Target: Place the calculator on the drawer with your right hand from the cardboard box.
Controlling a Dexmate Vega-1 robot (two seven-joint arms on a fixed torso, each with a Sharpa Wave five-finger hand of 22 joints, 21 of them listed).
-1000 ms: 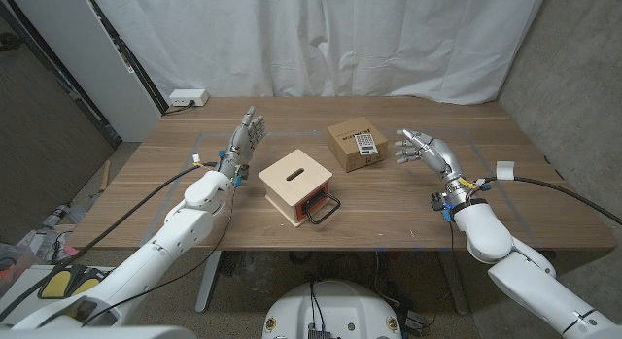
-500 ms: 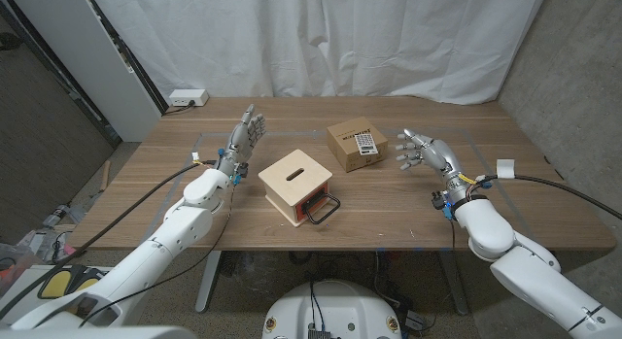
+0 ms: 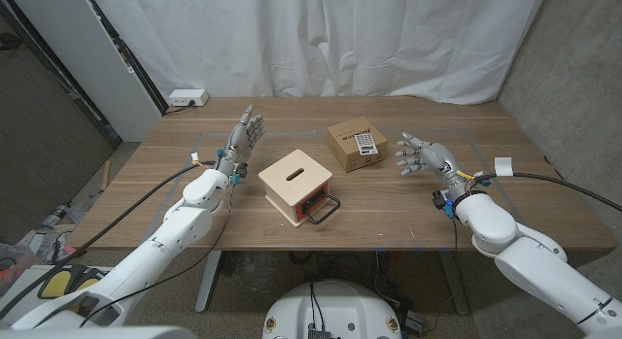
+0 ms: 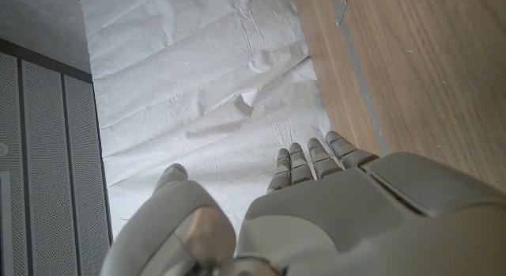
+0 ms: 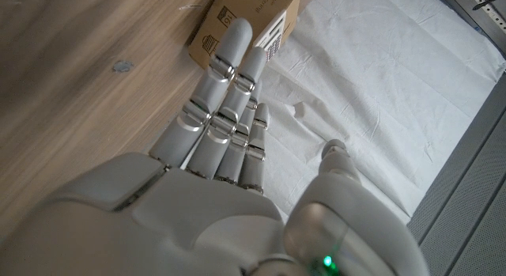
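Your right hand point(image 3: 420, 152) is empty with fingers spread, just beside the brown cardboard box point(image 3: 357, 146). The grey calculator point(image 3: 362, 144) sits on top of it. The pale wooden drawer point(image 3: 297, 185) is near. Left hand point(image 3: 245, 137) is empty too, fingers up.

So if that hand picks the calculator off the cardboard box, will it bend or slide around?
The calculator looks like a thin, flat slab, so probably stiff and light. It lies flat on the cardboard box, so it is unlikely to roll or tip. With so little edge showing, the right hand may find it slippery.
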